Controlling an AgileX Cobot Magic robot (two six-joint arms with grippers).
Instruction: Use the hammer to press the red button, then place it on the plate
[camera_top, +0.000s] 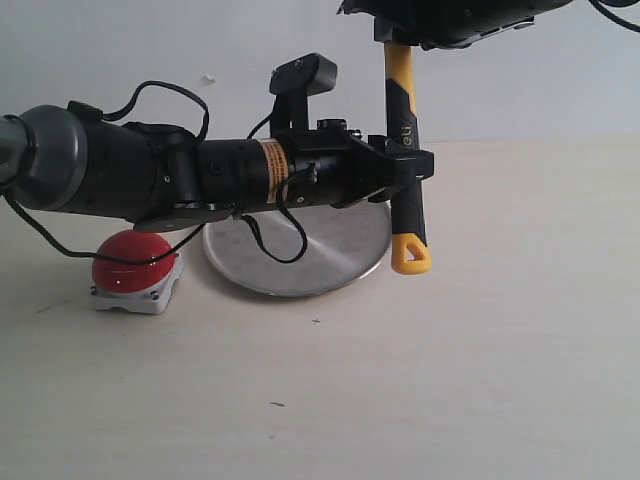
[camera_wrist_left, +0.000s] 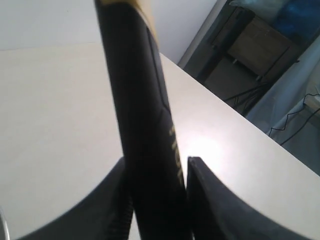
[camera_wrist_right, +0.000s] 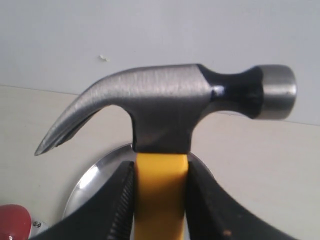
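Table: pale top w/ a few dark specks, spread below L gripper & R gripper.
L arm: black, reaches in level over the table and ends in L gripper. A black cable loops down under the wrist.
Plate: round, silver, flat on table. Sits below & behind L gripper, top edge hidden by the wrist; well below R gripper.
Hammer: upright, head up, yellow loop end down, held by both grippers at once. R gripper is at the top, L gripper lower on the handle. Loop end hangs below L gripper, by the plate's rim in ext. view; can't tell if it touches anything.
Red button: glossy dome on white square base, on table under L arm, well back from L gripper. Near the plate, not touching; apart from hammer.
L gripper: clenched on hammer's black sleeve, one finger each side.
R gripper: comes from above, clamped on yellow shaft just under the dark metal head. Claw sticks out one side, striking face the other.
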